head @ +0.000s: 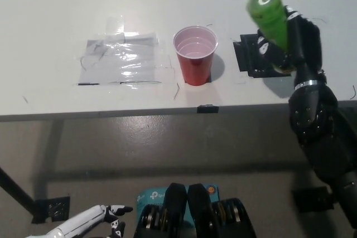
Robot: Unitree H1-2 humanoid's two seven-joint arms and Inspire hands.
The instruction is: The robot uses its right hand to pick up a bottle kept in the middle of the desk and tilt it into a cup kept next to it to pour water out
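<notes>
A green bottle with a light green cap is held above the desk at the right, tilted with its top leaning left toward the cup. My black right hand is shut on its lower half, hiding the base. A red cup stands upright on the white desk, left of the bottle, with a pale inside. The bottle's cap is still right of the cup's rim. My white left hand rests at the lower left, below the desk, fingers apart.
A patch of clear tape and plastic lies on the desk left of the cup. Black tape marks sit under the lifted bottle. The desk's front edge runs across the middle, with floor below.
</notes>
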